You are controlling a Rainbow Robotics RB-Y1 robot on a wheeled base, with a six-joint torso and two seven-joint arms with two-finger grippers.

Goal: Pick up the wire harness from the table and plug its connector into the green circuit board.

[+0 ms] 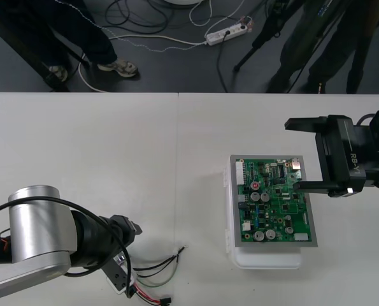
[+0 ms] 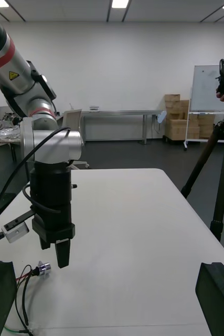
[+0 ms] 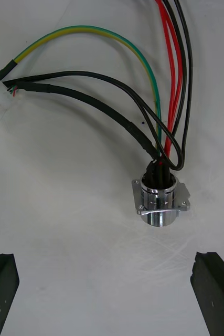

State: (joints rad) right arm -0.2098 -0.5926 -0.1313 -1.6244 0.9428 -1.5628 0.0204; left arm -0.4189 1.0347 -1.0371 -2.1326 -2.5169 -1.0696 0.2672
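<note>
The harness [image 3: 159,205] runs off the left wrist view's edge.

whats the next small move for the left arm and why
Probably lower the left gripper over the round metal socket, ready to close: the socket sits just beyond the gap between its open fingers, and the harness lies loose on the table, away from the green circuit board. The right gripper waits open at the board's right edge.
</note>
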